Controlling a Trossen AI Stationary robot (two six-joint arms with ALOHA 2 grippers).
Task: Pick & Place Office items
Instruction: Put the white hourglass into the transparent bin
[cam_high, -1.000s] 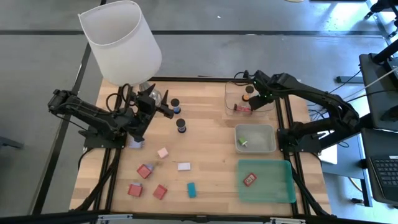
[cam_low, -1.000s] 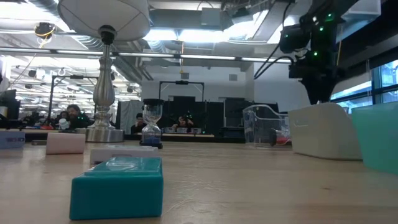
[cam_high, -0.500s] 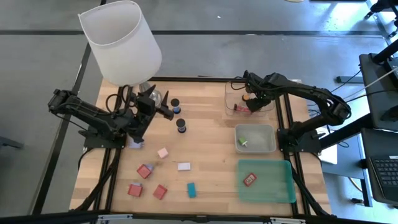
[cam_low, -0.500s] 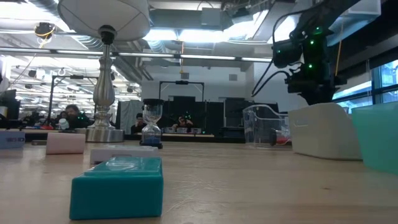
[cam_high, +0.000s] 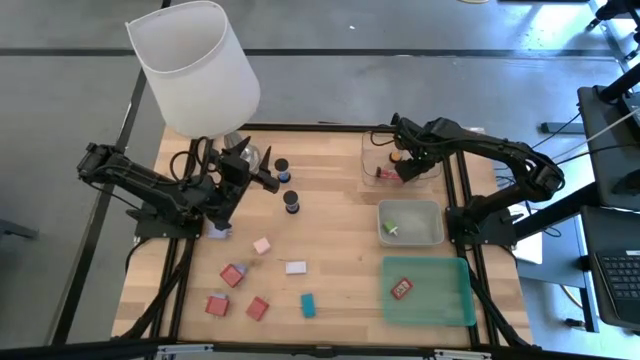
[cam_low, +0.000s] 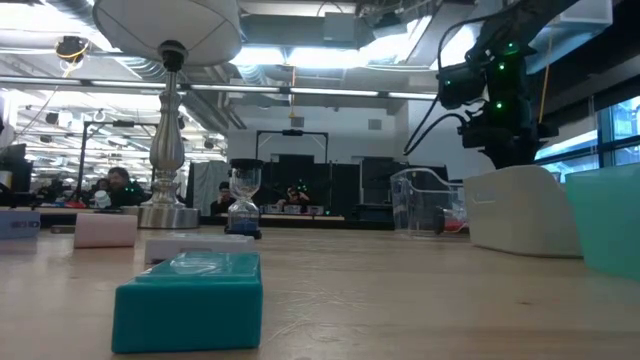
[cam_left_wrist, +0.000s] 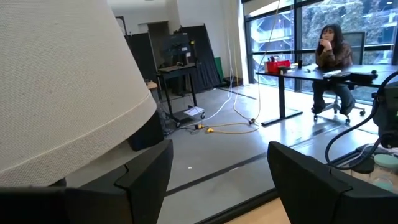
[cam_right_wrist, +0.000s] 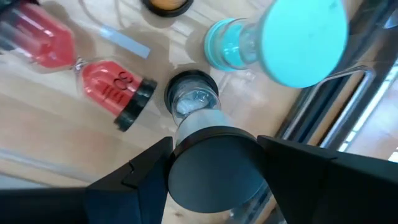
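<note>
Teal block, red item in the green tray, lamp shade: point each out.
teal block (cam_high: 308, 305), high view, middle of its top face
red item (cam_high: 401, 289), high view, centre of its top
green tray (cam_high: 455, 300), high view, bare floor
lamp shade (cam_high: 200, 70), high view, outer wall

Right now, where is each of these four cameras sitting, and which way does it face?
High view: above the table, looking straight down; both arms show, left gripper near the lamp, right gripper over the clear tray.
Low view: at table-top height, looking level across; the right arm shows, the teal block nearest.
Left wrist view: faces the room past its own fingers.
Right wrist view: looks down into the clear tray, fingers around a black-capped hourglass.
The high and right wrist views share the red hourglass.
</note>
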